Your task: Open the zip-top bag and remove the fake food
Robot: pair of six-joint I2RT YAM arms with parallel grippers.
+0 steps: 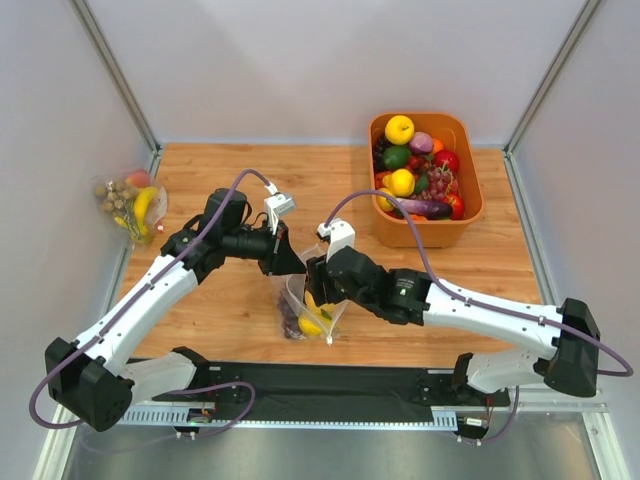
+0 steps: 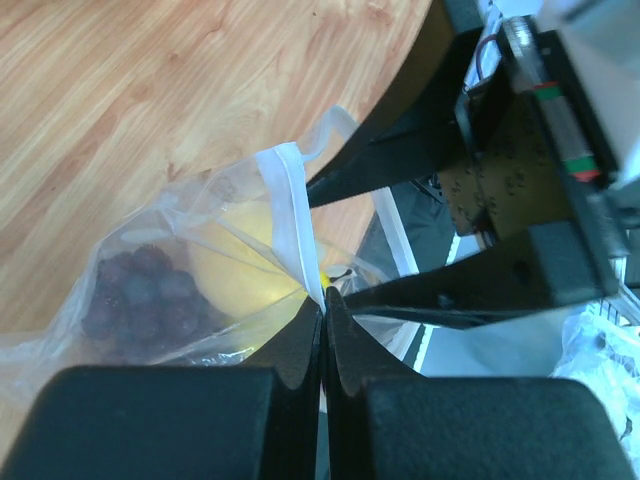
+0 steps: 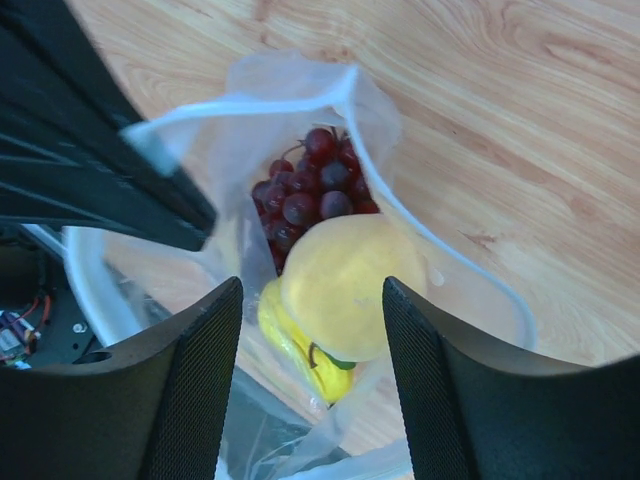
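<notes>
**Top view.** The left end effector [image 1: 293,266] and right end effector [image 1: 318,283] meet over the middle of the worktop [image 1: 220,310], towards its near edge. The zip bag [image 1: 308,312] is just below them, resting on the wood, with yellow and dark shapes showing through it. An orange basket [image 1: 473,205] of mixed fruit stands far right. A second bag [image 1: 130,197] holding a banana lies at the left edge by the wall. Neither end effector's state can be read from this view.

**Left wrist view.** The left fingers are pressed tight together. The white zip strip [image 2: 290,220] is pinched between their tips, so the left end effector holds the zip bag by its rim. The rest of the bag sags onto the wood beyond. The two black fingers of the right end effector come in from the right, spread apart, with their tips at the rim.

**Right wrist view.** The right fingers stand wide apart, holding nothing, above the open mouth of the bag. All the fake food is inside: the grapes [image 3: 310,195] are deepest, the round fruit [image 3: 345,285] is on top, and the small yellow fruit [image 3: 295,345] is beside it. The round fruit sits in line between the fingers. Whether the fingers touch it cannot be told. The left end effector shows dark at upper left, on the rim.
</notes>
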